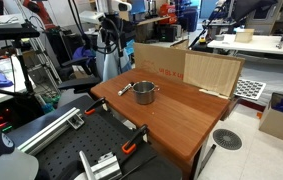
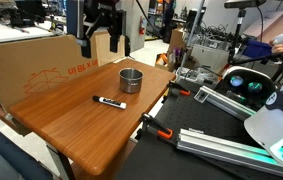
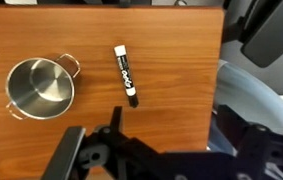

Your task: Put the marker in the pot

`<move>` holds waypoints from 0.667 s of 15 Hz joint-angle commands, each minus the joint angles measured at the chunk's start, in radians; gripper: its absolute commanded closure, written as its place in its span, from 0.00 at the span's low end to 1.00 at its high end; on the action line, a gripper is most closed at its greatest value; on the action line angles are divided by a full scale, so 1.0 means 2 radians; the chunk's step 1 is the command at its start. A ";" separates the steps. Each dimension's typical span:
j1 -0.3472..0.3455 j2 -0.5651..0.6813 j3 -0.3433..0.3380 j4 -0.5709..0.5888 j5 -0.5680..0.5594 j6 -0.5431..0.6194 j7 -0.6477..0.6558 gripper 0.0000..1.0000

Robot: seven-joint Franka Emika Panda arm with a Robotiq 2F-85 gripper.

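On the wooden bench (image 3: pixel 181 60), in the wrist view, the marker (image 3: pixel 127 76) lies flat at 11 o'clock from the tool (image 3: pixel 94 140), long axis roughly 12-to-6. The pot (image 3: pixel 41 85) stands apart at the marker's 9 o'clock. Tool empty, jaws wide.

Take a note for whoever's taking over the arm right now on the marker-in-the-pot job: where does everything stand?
Gripper: open, holding nothing, raised above the table, touching nothing.
Marker: lying flat on the wooden table, beside the pot but apart from it.
Pot: upright on the table, nothing inside.
Done: nothing yet; the marker is not grasped.
Left: come down over the marker, close the fingers on it, lift, carry it over the pot, release.
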State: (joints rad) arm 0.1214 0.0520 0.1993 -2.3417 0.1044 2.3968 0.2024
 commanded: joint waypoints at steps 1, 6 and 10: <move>0.008 0.054 -0.011 0.032 -0.009 -0.001 -0.004 0.00; 0.015 0.117 -0.023 0.069 -0.033 -0.007 0.008 0.00; 0.032 0.163 -0.043 0.098 -0.074 -0.016 0.031 0.00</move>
State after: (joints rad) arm 0.1422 0.3178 0.1550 -2.2025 0.0257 2.3958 0.2110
